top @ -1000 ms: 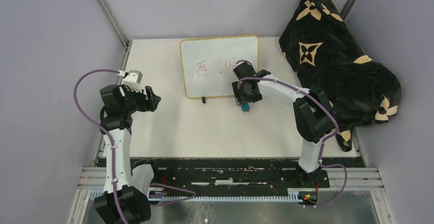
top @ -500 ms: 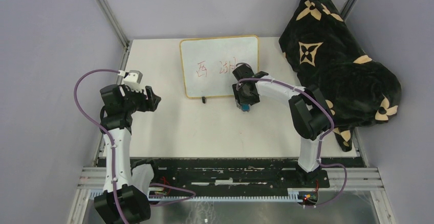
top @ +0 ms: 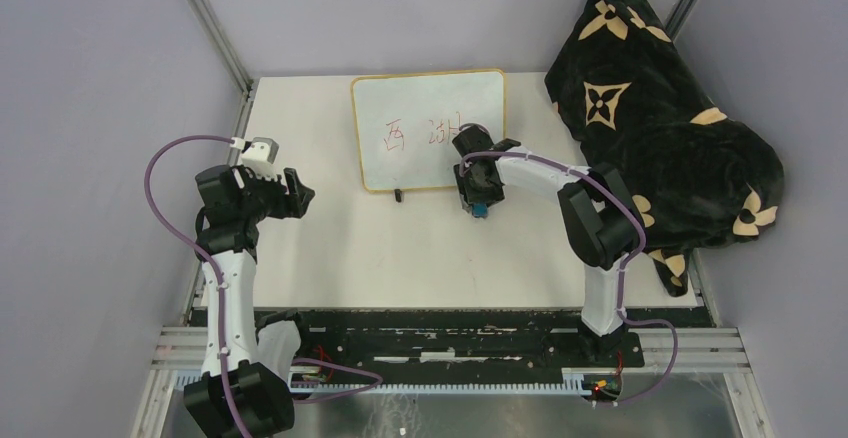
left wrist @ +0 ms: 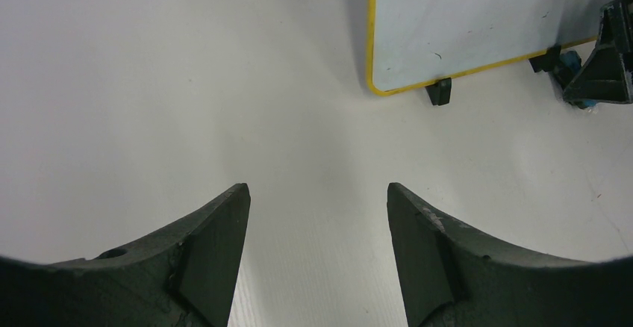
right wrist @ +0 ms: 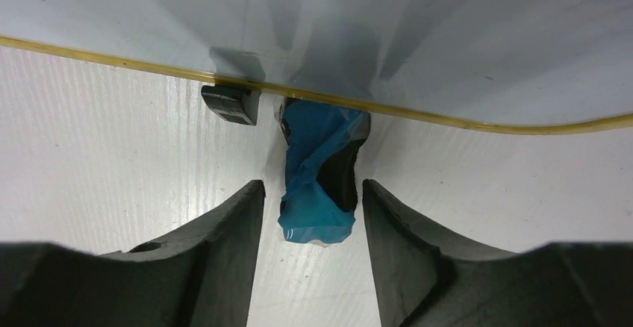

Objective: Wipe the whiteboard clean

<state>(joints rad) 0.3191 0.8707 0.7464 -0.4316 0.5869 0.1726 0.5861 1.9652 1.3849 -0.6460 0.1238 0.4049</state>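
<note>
The whiteboard lies at the back middle of the table, yellow-framed, with red characters on it. A blue eraser with a black part lies on the table against the board's near edge, beside a black foot. My right gripper is open, and its fingers straddle the eraser without touching it. The board's edge fills the top of the right wrist view. My left gripper is open and empty over bare table, left of the board.
A black blanket with tan flower patterns is heaped at the right side and hangs over the table's right edge. The board's other black foot stands at its near left corner. Grey walls close in left, back and right.
The right arm's elbow has swung a little left and nearer the board; its gripper stays over the eraser. The left arm has not moved.
</note>
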